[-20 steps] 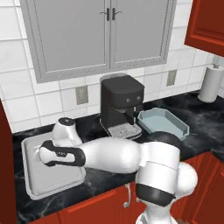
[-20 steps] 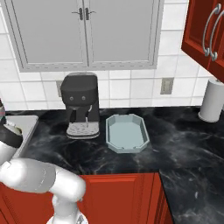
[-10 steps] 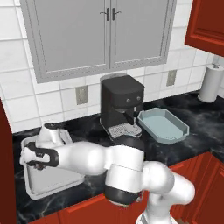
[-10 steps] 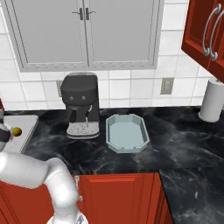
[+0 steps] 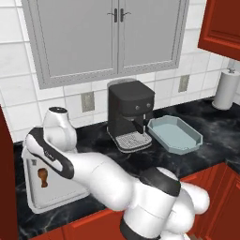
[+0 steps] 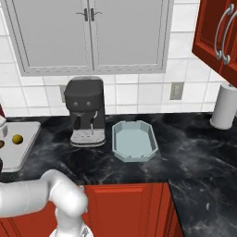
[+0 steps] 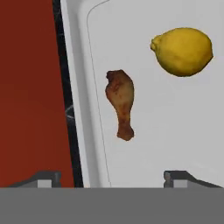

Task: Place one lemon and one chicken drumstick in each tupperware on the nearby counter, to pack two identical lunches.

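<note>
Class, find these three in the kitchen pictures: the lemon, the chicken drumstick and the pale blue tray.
lemon (image 7: 182, 51), hand view, middle of its yellow skin.
chicken drumstick (image 7: 120, 94), hand view, its thick meaty end.
pale blue tray (image 6: 134, 142), right base view, its bare floor.

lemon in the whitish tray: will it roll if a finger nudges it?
Probably. The lemon is a smooth oval lying loose on the flat floor of the whitish-grey tray, apart from the drumstick, with nothing beside it to stop it. Its glossy skin may slip between narrow fingertips. It looks firm, so it should not deform much.
</note>
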You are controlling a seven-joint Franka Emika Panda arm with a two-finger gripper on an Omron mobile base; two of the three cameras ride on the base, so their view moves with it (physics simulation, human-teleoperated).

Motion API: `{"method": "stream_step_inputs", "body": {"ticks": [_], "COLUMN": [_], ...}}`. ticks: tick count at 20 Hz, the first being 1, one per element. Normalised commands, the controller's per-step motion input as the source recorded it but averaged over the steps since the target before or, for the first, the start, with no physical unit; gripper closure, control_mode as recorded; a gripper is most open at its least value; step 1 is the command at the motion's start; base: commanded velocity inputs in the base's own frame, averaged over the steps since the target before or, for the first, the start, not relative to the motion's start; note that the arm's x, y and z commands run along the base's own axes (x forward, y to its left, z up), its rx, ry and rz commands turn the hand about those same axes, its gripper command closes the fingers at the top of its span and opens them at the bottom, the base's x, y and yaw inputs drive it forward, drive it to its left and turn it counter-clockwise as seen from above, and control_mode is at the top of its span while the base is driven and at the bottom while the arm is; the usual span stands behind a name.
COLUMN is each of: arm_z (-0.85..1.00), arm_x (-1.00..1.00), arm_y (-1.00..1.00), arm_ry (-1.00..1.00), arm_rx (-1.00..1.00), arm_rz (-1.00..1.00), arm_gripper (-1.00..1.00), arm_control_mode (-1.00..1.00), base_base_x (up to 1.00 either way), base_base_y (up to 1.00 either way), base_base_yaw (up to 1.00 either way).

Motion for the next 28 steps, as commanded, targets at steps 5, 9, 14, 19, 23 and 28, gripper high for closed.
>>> {"method": "stream_step_inputs", "body": {"ticks": [5, 9, 14, 19, 23, 28], "arm_z": [0.64, 0.47, 0.30, 0.00, 0.16, 0.57], "arm_x": [-0.76, -0.42, -0.04, 0.02, -0.03, -0.28], "arm_y": [-0.88, -1.00, -1.00, -1.00, -1.00, -1.00], "arm_ry": [0.00, -0.02, -0.05, -0.06, -0.15, -0.23], "arm_rx": [0.00, 0.00, 0.00, -0.04, -0.07, -0.14], "arm_rz": [-0.10, -0.16, -0.14, -0.07, -0.01, 0.00], "arm_gripper": [-1.00, -1.00, -1.00, -1.00, -1.00, -1.00], "arm_control_mode": [-1.00, -1.00, -1.00, -1.00, -1.00, -1.00], "base_base_x": [0.00, 0.00, 0.00, 0.00, 0.00, 0.00], "base_base_y": [0.00, 0.00, 0.00, 0.00, 0.00, 0.00], "base_base_yaw": [0.00, 0.00, 0.00, 0.00, 0.00, 0.00]}}
